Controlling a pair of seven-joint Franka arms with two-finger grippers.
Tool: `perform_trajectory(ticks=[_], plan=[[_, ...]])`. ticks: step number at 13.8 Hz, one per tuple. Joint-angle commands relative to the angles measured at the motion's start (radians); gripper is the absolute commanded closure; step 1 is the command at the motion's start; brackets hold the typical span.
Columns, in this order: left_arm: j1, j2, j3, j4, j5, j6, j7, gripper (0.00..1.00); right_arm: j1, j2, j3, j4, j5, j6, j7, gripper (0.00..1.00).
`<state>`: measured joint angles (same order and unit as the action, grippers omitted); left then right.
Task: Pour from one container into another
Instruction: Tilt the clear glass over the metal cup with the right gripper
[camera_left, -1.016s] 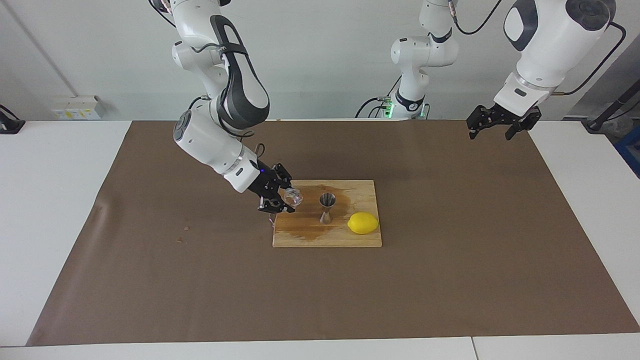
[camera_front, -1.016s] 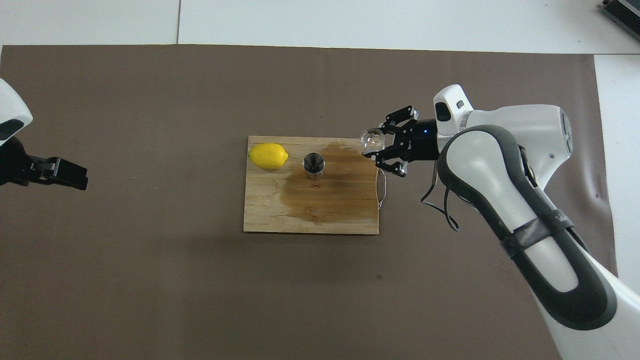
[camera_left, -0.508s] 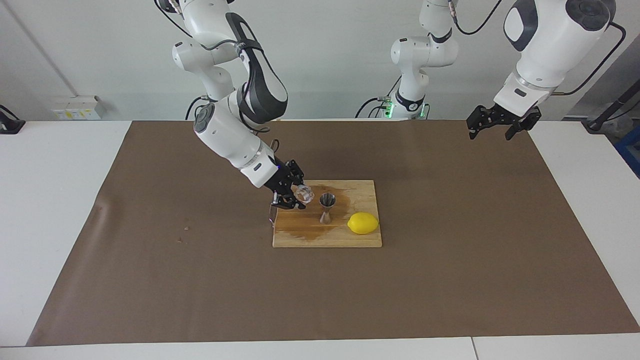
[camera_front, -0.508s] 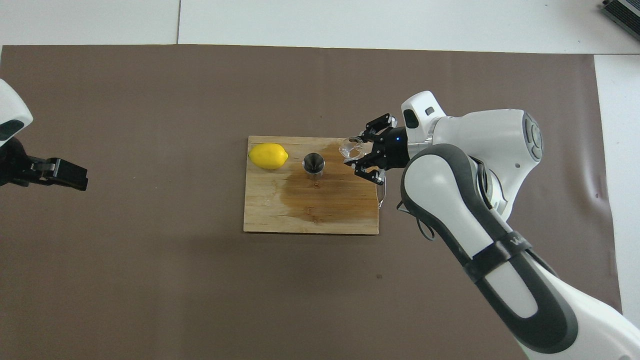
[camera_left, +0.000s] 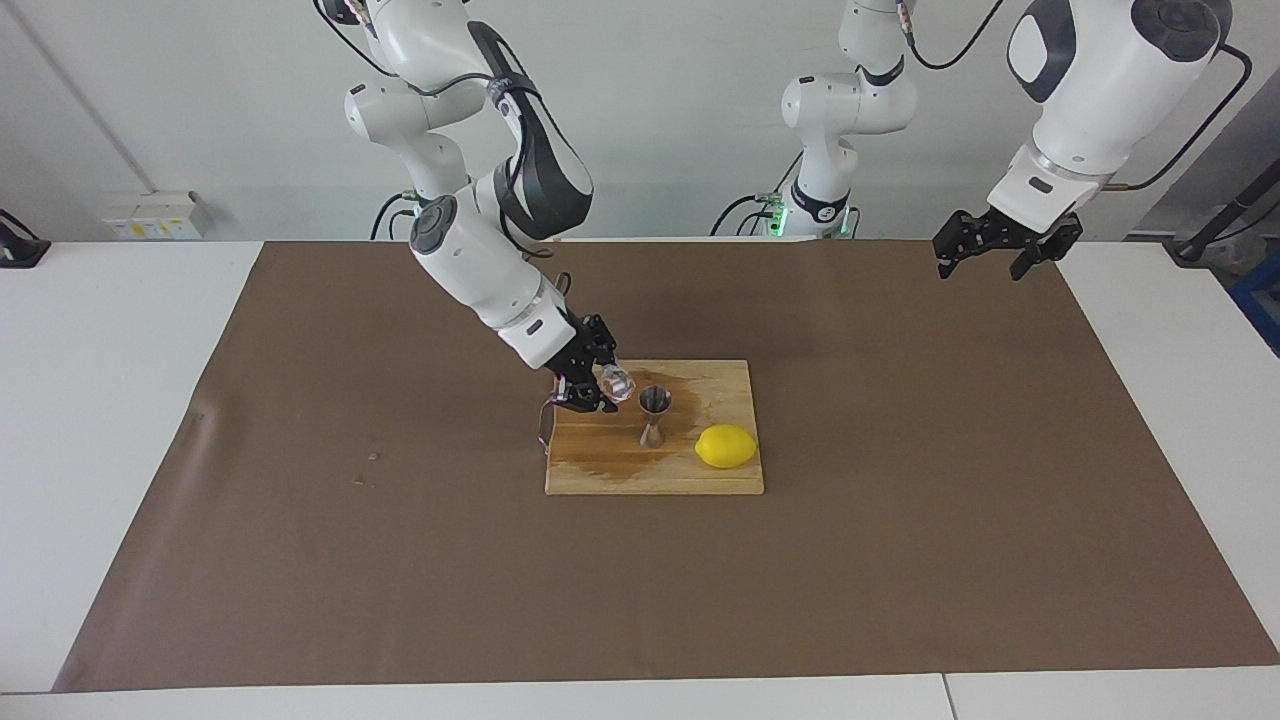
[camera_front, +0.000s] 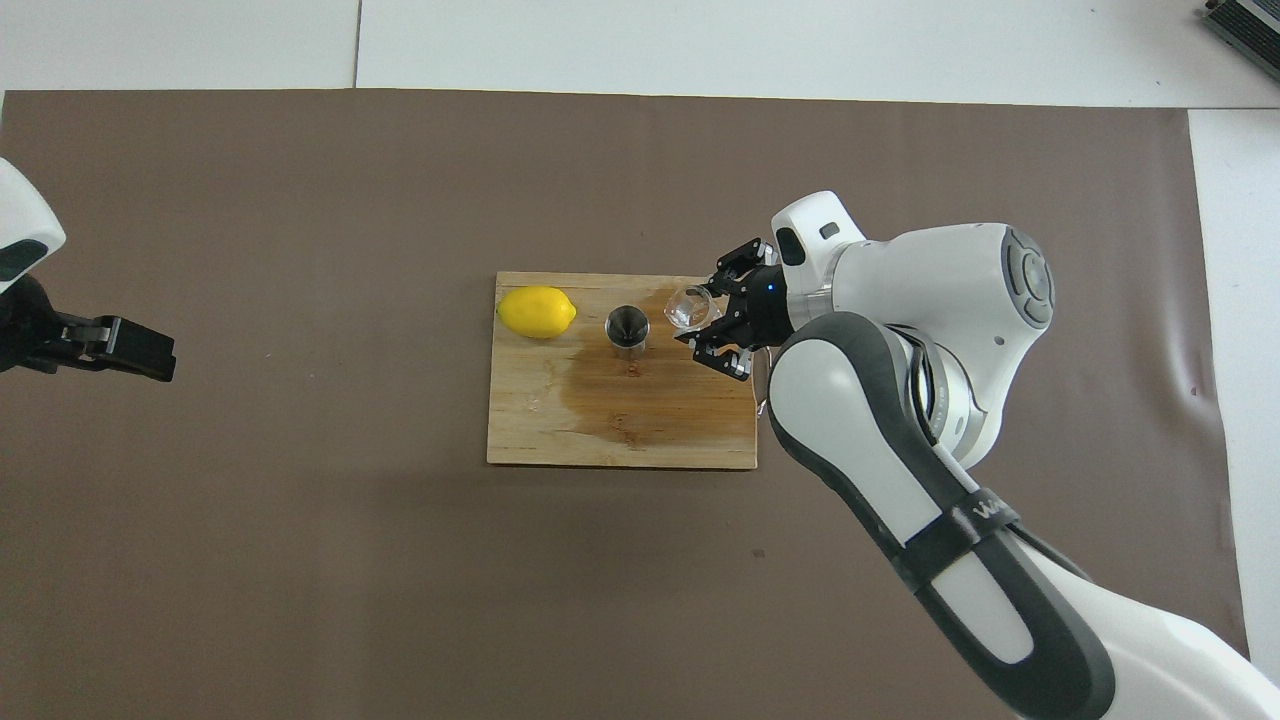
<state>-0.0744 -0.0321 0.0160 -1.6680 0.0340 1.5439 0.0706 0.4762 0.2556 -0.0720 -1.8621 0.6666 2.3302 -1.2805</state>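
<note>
My right gripper (camera_left: 598, 388) clamps glass cup (camera_left: 616, 382), tilted, at jigger's (camera_left: 654, 415) 3 o'clock; left gripper (camera_left: 993, 247) waits raised, spread wide.

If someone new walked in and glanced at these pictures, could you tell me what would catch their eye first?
Probably the right claw, shut on a tiny clear glass cup held over the wooden board, right beside the steel jigger standing on the board's dark wet stain. Next, the bright yellow lemon on the board, beside the jigger toward the left arm's end. The left claw waits, open, above the brown mat's edge.
</note>
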Motion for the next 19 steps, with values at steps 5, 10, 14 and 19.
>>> perform_trajectory(ticks=[5,10,14,19], plan=[[-0.004,-0.025,0.007,-0.025,-0.010,-0.002,0.000,0.00,0.028,-0.009,-0.003,0.059,-0.177,-0.064,0.192,1.00],[-0.004,-0.023,0.007,-0.024,-0.010,-0.004,0.000,0.00,0.028,0.053,-0.002,0.187,-0.280,-0.185,0.285,1.00],[-0.004,-0.025,0.007,-0.025,-0.010,-0.004,0.000,0.00,0.028,0.096,-0.003,0.257,-0.326,-0.248,0.323,1.00],[-0.004,-0.025,0.007,-0.024,-0.010,-0.004,0.000,0.00,0.028,0.161,-0.003,0.358,-0.363,-0.298,0.374,1.00]])
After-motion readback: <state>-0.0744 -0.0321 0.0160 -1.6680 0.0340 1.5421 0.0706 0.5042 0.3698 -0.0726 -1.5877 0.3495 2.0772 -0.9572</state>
